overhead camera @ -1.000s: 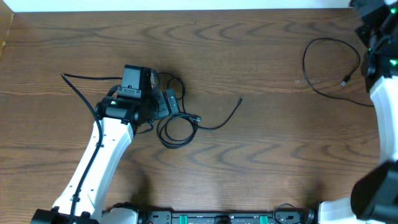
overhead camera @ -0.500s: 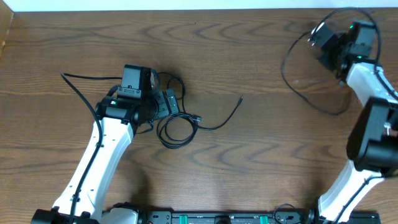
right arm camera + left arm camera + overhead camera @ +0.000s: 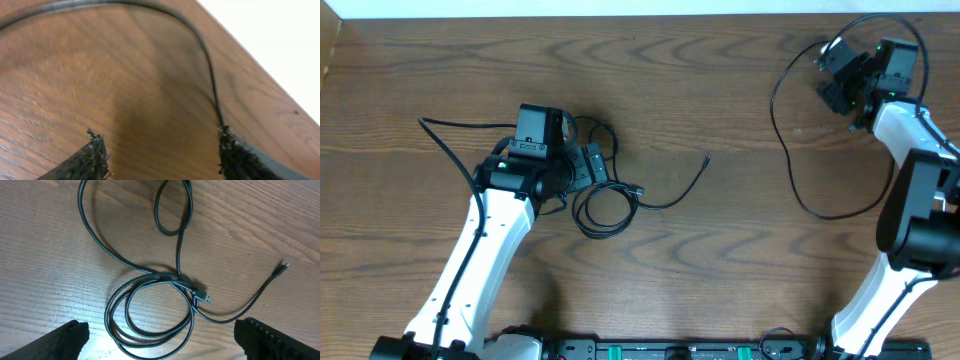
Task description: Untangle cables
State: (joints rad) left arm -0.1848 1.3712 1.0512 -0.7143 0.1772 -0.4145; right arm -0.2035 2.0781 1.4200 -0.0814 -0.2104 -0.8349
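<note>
- Overhead, left of centre on the table point(image 3: 720, 280): tangled black cable point(image 3: 605, 210), lying in overlapping loops just beside and partly under the left gripper point(image 3: 582, 168).
- Trailing from that coil towards mid-table: one long tail, ending in a free tip point(image 3: 707, 157).
- Left wrist: same tangled black cable point(image 3: 177, 277) flat on the wood, several turns stacked in a ring, a narrower loop above it, a plug point(image 3: 202, 297) at the ring's right edge, free tip point(image 3: 284, 266) far right.
- Left gripper point(image 3: 162, 330): released, fingers point(image 3: 70, 335) spread wide at the lower corners, poised over the ring, gripping nothing.
- Overhead, far right corner: loose black cable point(image 3: 773, 105), sweeping in a wide open arc from the right gripper point(image 3: 835, 75) down across the wood, well apart from the tangle.
- Right wrist: right gripper point(image 3: 160, 145) parted, bare wood between the fingers point(image 3: 95, 152); loose black cable point(image 3: 207, 65) curving overhead and meeting the tip of the right-hand finger, not clamped.
</note>
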